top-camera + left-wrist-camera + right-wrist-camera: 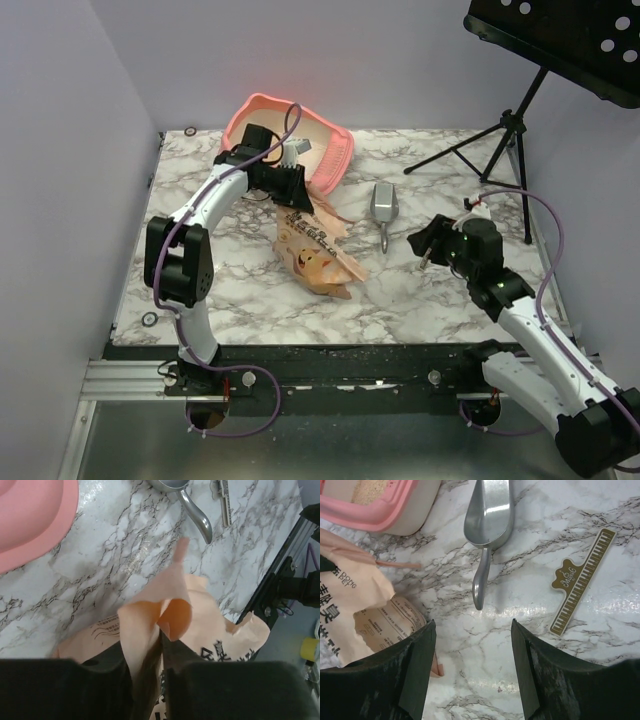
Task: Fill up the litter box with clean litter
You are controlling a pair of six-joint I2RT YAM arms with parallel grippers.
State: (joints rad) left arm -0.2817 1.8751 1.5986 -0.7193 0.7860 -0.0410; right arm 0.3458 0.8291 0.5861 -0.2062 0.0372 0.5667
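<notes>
With the left hand [160, 652] pinched on just the thin top flap of the bag [150, 612], near the litter box [340, 158] at the tabletop's [250, 295] far left, and the right hand [471, 627] open and empty, lifting could tear the paper or spill its contents.

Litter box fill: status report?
Left gripper shut on litter bag flap; right gripper open, empty. Some litter in litter box. Scoop beside bag, not blocking.

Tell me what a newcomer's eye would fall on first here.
The salmon-pink litter box at the far edge of the table stands out first. In front of it lies a peach paper bag, its top pinched by the left gripper. To its right a metal scoop lies near the open right gripper.
</notes>
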